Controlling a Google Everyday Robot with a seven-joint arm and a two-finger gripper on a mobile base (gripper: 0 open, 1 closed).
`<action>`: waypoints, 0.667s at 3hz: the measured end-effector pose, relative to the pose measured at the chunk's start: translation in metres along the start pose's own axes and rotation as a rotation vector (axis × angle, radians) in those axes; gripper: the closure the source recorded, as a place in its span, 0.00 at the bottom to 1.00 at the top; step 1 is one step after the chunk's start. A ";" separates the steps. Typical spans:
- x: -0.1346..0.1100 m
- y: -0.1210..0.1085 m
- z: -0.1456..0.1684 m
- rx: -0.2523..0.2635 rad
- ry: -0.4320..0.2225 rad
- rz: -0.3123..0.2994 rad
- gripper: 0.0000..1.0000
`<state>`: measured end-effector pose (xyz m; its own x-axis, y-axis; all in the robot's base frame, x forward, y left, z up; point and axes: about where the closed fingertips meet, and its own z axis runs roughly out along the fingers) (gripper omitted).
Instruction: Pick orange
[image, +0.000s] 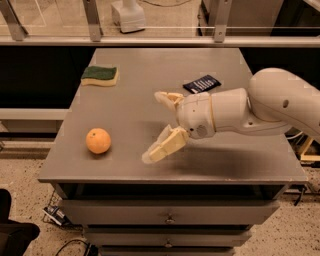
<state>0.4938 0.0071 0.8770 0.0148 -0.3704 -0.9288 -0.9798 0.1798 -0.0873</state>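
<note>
— So, where is the orange (98, 140)?
— It lies on the grey desk (225, 170), near the front left corner. The green-and-yellow sponge (100, 76) is behind it, at the far left.
— And the gripper (154, 127)?
— Right of the orange, not touching it, over the middle of the desk. Its fingers (165, 145) are spread wide and hold nothing. A dark flat packet (202, 83) lies behind it.

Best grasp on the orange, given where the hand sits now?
Grip the orange across its widest middle. It is round, so any two opposite points will do. Come from its right: the hand hovers there above the table, open and facing the fruit, with nothing between them. The sponge lies well behind, out of the way.
</note>
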 end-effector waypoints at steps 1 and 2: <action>0.001 -0.013 0.024 -0.016 -0.093 0.017 0.00; 0.002 -0.018 0.044 -0.032 -0.132 0.029 0.00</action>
<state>0.5203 0.0436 0.8607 0.0102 -0.2416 -0.9703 -0.9860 0.1590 -0.0499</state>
